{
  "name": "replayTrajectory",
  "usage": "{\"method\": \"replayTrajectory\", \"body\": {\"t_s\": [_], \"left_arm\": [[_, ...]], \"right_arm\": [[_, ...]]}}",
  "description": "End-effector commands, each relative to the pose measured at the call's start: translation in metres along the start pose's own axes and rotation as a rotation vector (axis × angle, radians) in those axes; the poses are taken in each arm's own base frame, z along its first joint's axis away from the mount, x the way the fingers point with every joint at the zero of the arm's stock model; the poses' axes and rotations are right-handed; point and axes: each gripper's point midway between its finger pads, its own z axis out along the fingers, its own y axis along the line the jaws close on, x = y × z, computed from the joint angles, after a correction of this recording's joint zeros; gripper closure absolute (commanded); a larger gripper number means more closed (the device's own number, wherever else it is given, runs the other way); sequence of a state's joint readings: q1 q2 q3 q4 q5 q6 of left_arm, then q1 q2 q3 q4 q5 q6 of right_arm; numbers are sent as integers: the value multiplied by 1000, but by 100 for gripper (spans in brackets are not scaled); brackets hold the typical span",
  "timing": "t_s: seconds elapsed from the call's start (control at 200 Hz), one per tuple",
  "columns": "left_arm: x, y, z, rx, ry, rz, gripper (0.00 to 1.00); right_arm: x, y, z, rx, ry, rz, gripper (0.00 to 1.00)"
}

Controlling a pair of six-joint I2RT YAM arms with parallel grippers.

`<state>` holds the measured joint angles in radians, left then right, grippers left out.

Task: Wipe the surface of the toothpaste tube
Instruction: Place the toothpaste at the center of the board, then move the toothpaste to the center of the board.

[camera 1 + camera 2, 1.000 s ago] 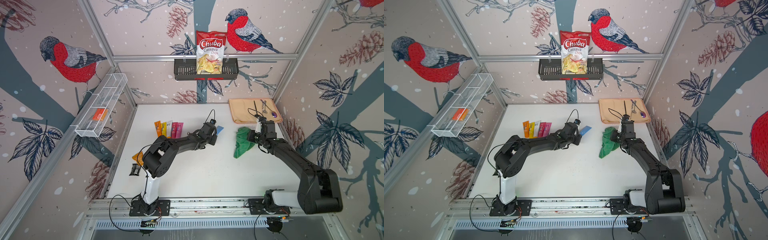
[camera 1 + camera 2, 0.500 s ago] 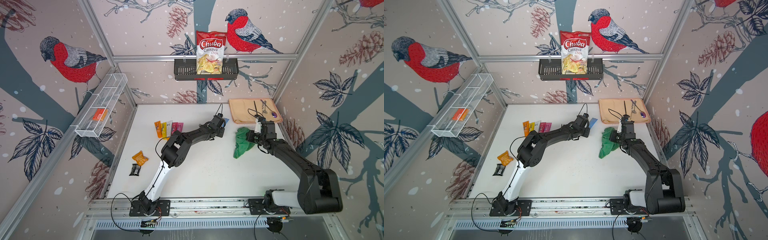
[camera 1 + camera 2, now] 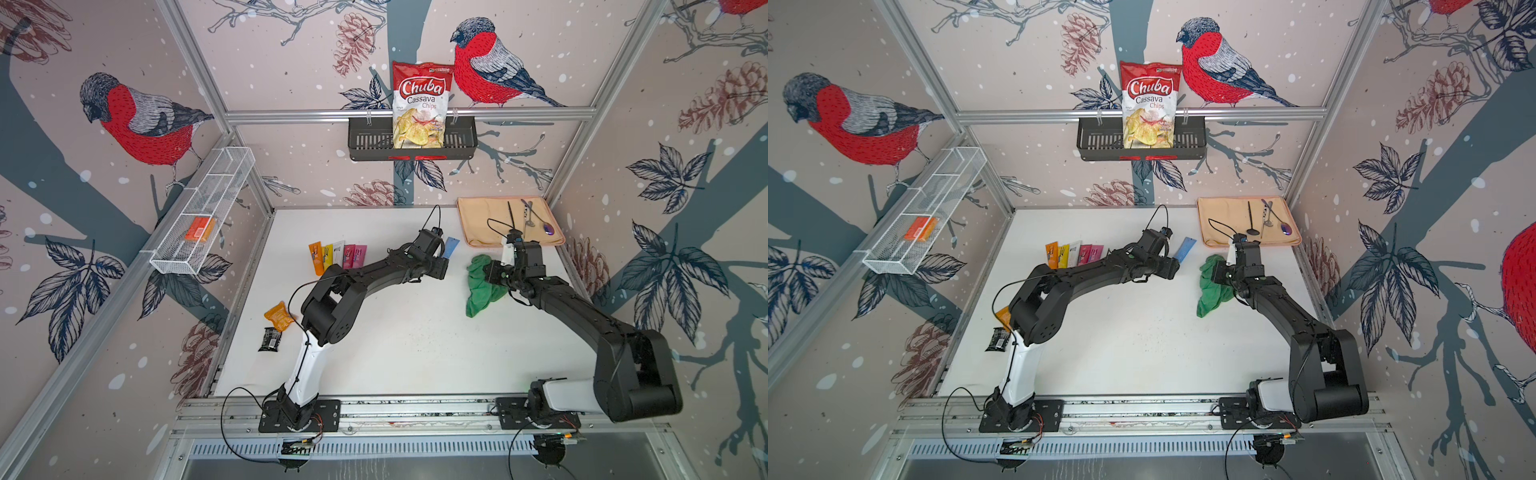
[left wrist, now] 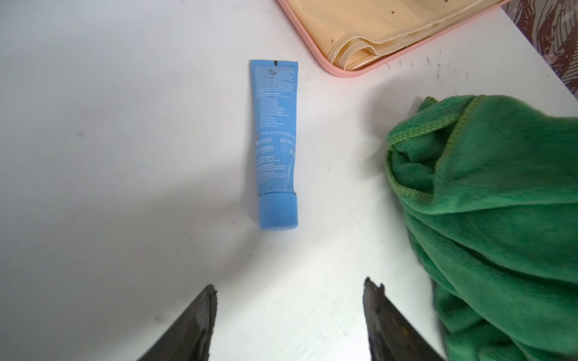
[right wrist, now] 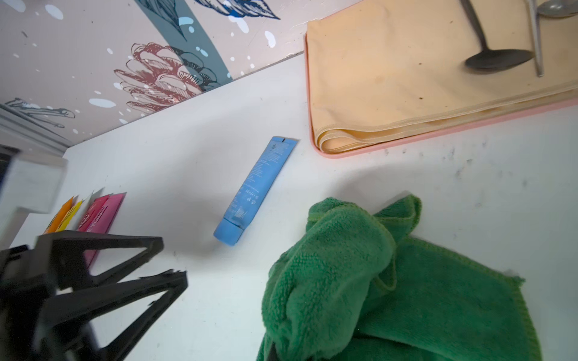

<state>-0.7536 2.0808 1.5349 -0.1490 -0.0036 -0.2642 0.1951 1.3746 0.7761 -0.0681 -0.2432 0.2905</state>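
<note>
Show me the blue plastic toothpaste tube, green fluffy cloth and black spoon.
blue plastic toothpaste tube (image 4: 275,131): left wrist view, printed body.
green fluffy cloth (image 5: 344,281): right wrist view, bunched middle.
black spoon (image 5: 497,61): right wrist view, bowl.

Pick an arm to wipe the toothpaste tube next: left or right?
Right. The right gripper is shut on the green cloth, which is beside the toothpaste tube. The left gripper stands open and empty, short of the cap.

A white table (image 3: 395,332) is seen. A blue toothpaste tube (image 4: 275,140) is laid flat on it, near a pink tray (image 5: 438,133). A green cloth (image 4: 484,203) is bunched up beside the tube, not touching it. Five bright sachets (image 3: 337,257) are lined up in a row. An orange packet (image 3: 279,316) and a black packet (image 3: 270,338) are found by the left edge.
</note>
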Motion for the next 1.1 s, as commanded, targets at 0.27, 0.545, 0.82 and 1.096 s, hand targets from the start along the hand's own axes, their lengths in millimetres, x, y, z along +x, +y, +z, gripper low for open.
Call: {"method": "replayTrajectory", "body": {"t_s": [0.27,0.545,0.82,1.096], "left_arm": [[49,112,-65,-322,39,-88,39],[51,176,-77,-454,59,-169,47],[63,216,-93,-582,98,-199,47],[79,228,-87,-573,139,-222,50]], "right_arm": [[9,45,18,-86,43,-96,100],[15,49,23,-93,62,-106,100],[16,49,24,-91,65,-108,99],[19,51,27,-92,76,-113,99]]}}
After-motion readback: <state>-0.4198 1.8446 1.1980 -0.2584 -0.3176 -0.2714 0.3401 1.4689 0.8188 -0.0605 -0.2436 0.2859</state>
